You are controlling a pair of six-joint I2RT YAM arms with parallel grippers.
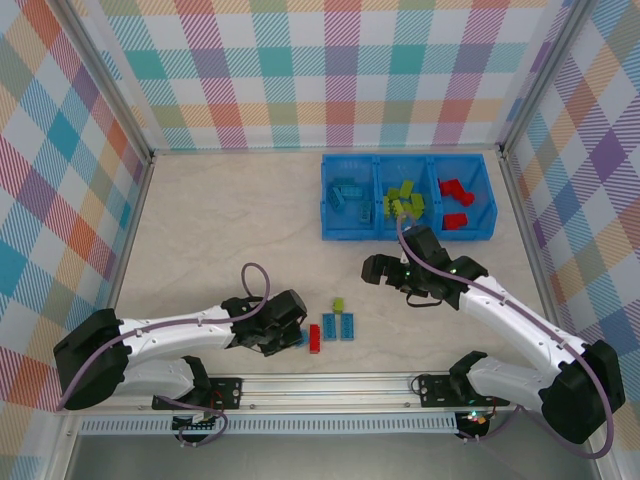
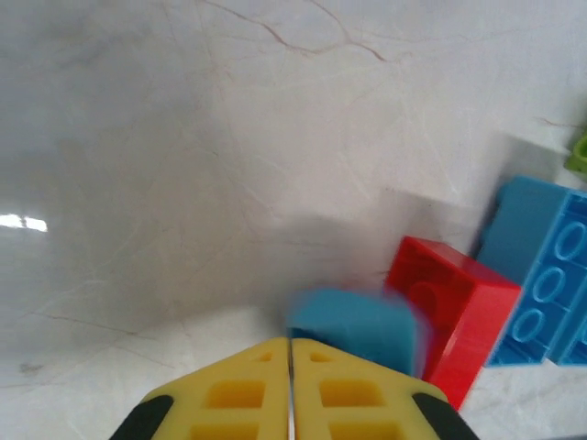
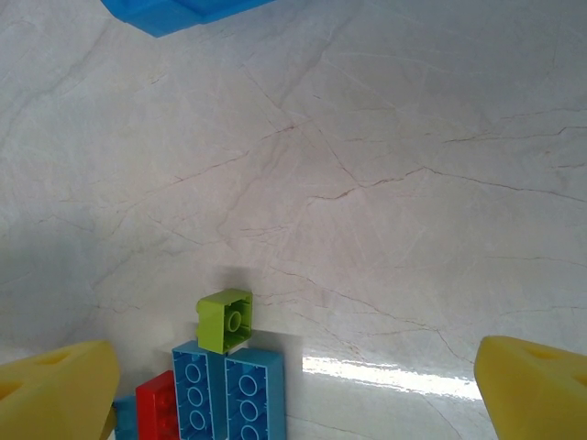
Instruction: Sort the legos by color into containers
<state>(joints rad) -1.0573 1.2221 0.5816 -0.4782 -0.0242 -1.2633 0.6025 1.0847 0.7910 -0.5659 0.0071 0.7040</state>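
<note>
The pale, marbled worktop (image 1: 220,230) carries a bright blue bin (image 1: 408,236) at its far right. Near the front edge lie a red brick (image 1: 314,338) just beside two light blue oblong bricks (image 1: 347,327) (side by side, hollow undersides up). A lime green brick (image 1: 339,304) sits just beyond them.

The left arm (image 1: 165,340) and the right arm (image 1: 520,325) are made of white tubular links joined by bulky black housings. A lilac cable (image 1: 255,272) is run along each. Black base brackets (image 1: 205,385) are fixed to a silver rail (image 1: 330,380). The left gripper (image 2: 291,346) is tipped with yellow fingers (image 2: 229,396) marked by rectangular recesses and black shoulders; the right gripper (image 1: 385,280) is fitted with yellow fingers (image 3: 55,390) too.
</note>
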